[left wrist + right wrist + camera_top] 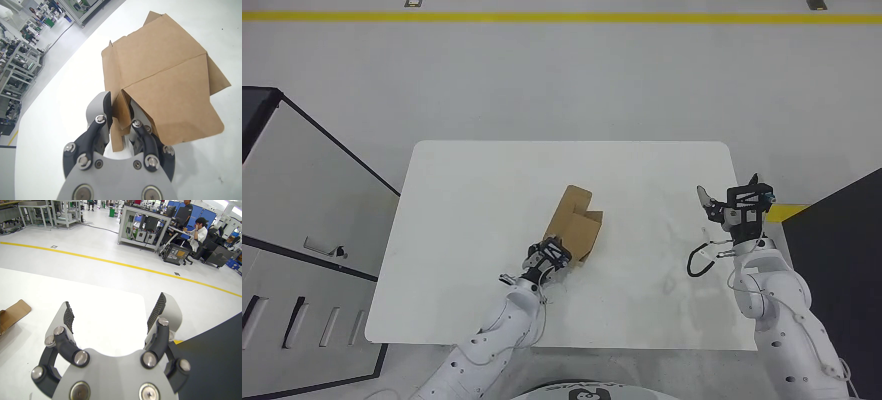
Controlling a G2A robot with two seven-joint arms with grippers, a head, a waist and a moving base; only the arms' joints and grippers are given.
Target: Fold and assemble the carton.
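Brown carton [160, 75] flap between closing jaws of left pincer [120, 101], right pincer [115, 300] spread, well apart

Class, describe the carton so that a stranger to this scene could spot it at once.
Find the white table; near its middle lies the carton. It is the one brown thing there: partly folded cardboard, a flap between the jaws of the left gripper.

The left gripper [120, 104] is closing on a carton [162, 75] flap, arm extended forward — the right gripper [115, 311] hangs aside, jaws spread wide.
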